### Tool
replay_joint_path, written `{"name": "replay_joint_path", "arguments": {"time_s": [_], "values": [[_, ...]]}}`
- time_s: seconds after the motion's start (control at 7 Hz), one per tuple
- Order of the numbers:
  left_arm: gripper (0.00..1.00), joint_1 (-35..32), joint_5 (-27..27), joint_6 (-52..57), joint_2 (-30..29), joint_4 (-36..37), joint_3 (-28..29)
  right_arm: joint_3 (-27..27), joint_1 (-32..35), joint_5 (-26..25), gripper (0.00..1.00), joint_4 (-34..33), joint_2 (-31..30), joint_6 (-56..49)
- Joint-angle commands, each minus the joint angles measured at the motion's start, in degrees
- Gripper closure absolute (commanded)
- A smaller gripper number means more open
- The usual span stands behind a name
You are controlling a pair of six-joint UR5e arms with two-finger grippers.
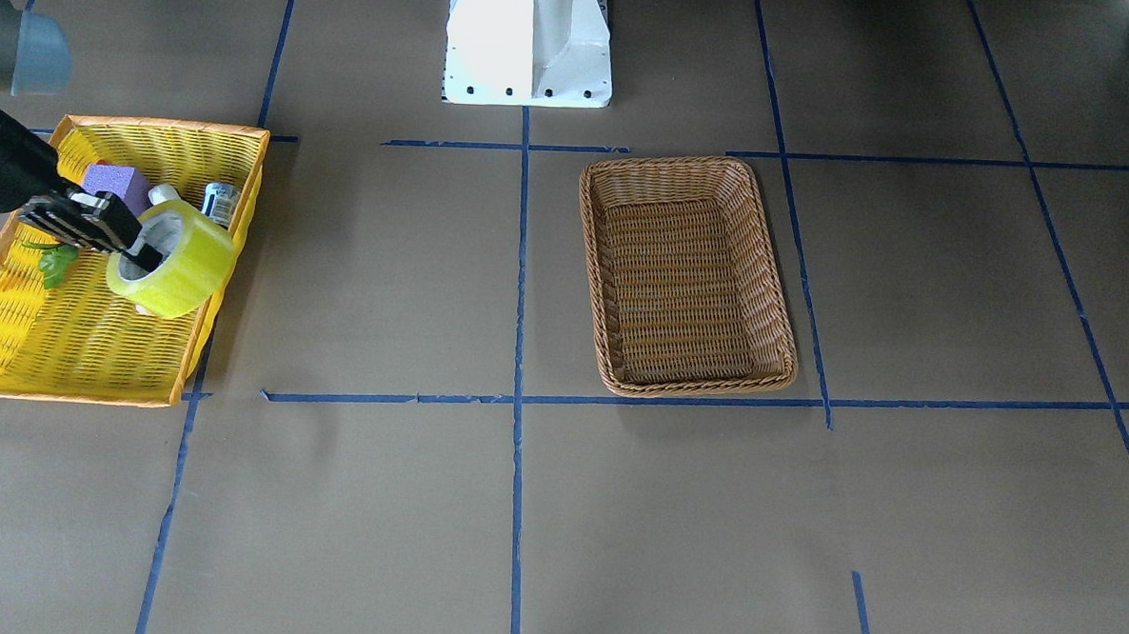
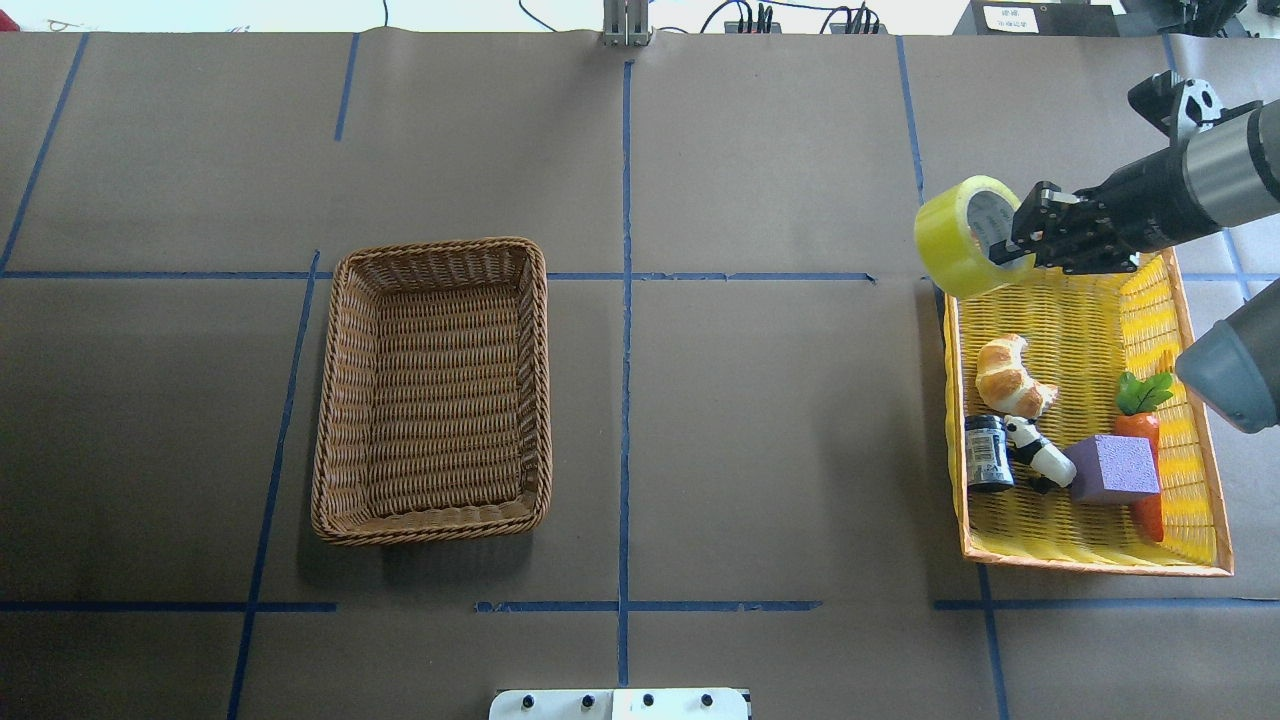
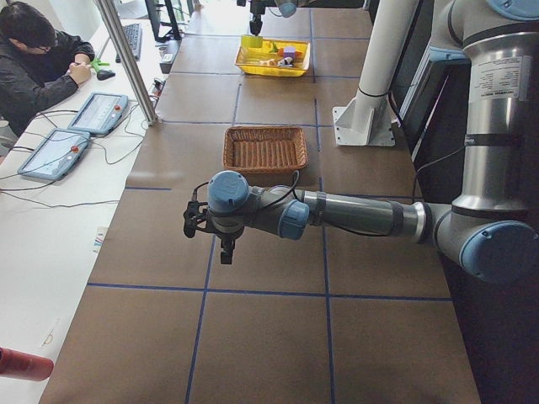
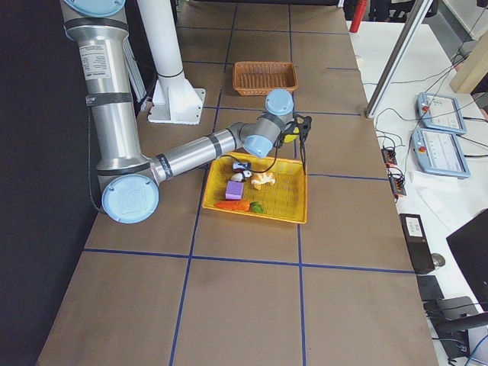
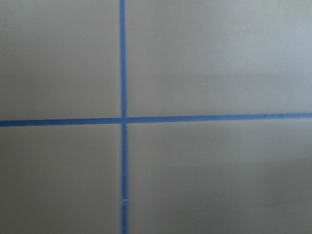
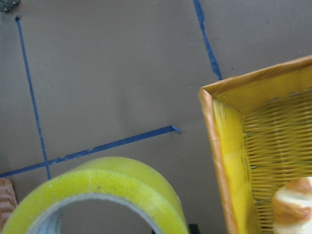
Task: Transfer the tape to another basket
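The yellow-green tape roll (image 2: 955, 240) hangs in the air above the far corner of the yellow tray-like basket (image 2: 1090, 562). My right gripper (image 2: 1010, 245) is shut on it, with one finger inside the grey-white core. The roll also shows in the front view (image 1: 181, 262) and fills the bottom of the right wrist view (image 6: 97, 190). The brown wicker basket (image 2: 440, 245) sits empty well to the left, across the table's middle line. My left gripper (image 3: 224, 246) shows only in the left side view, high over bare table. I cannot tell whether it is open.
The yellow basket holds a croissant (image 2: 1010, 375), a small can (image 2: 988, 452), a panda toy (image 2: 1040, 462), a purple block (image 2: 1113, 468) and a carrot (image 2: 1140, 430). The white robot base (image 1: 529, 39) stands at the table edge. Blue tape lines grid the brown table.
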Motion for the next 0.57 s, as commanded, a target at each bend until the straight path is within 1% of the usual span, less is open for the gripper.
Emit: {"name": "replay_joint_path", "arguments": {"time_s": [0.0,0.14,0.29,0.43], "values": [[0.00,9.1,-0.8,-26.2,0.1,-18.1,-0.1,0.8,-7.1,-7.3,1.00,11.9,0.8,15.8],[0.00,15.0,-0.6,-40.1,0.2,-28.4,0.1,2.4,-10.5,-10.7,1.00,13.4,0.9,19.2],[0.00,19.0,-0.2,-53.2,-0.1,-39.6,-0.2,4.5,-13.9,-14.9,1.00,13.5,0.8,21.3],[0.00,21.3,0.0,-64.9,-1.2,-49.0,-0.3,6.7,-16.0,-16.6,1.00,13.5,0.9,24.0]]}}
